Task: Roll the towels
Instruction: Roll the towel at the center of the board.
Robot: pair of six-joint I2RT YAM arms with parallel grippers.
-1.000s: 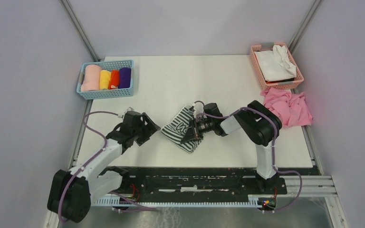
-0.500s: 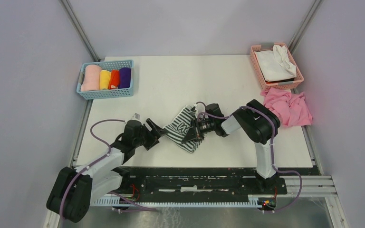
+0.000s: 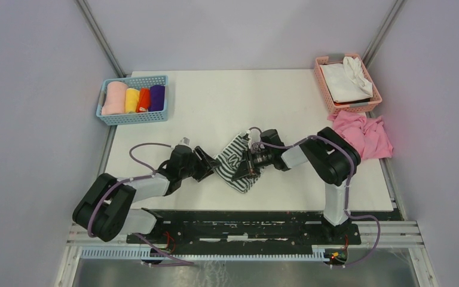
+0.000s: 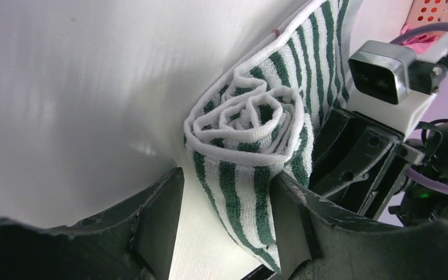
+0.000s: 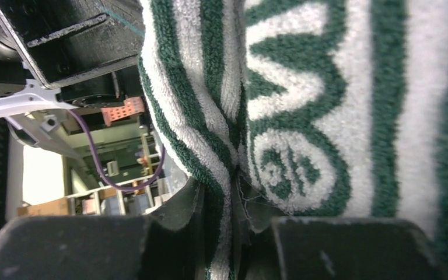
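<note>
1. Overhead view of a white desk (image 3: 227, 101) with two robot arms bolted along its near edge. Both reach in to one striped towel (image 3: 232, 156), green and white, lying near the middle of the desk towards the near side.
2. The towel is partly rolled. In the left wrist view the spiral end of the roll faces that camera, so the long axis seems to run roughly left to right, from one hand to the other.
3. The left hand (image 3: 208, 166) sits at the towel's left end. Its jaws are half parted and straddle the roll end. The right jaw looks to touch the cloth, while the other stands just clear, so it is not yet a grip.
4. The right hand (image 3: 243, 168) meets the towel from the right, with its jaws narrow and pinching a fold of striped cloth. Both hands are at the towel – neither is nearer.
5. A purple towel (image 3: 157, 97) lies already rolled in a blue basket (image 3: 134, 118) at the far left.
6. At the far right, a white cloth (image 3: 346, 81) lies in a pink basket (image 3: 329, 98), with a pink cloth (image 3: 363, 136) crumpled beside it.
7. A second ago the left hand was wide open and just left of the towel. It has since slid right to the roll end and narrowed – the right hand has barely shifted.
</note>
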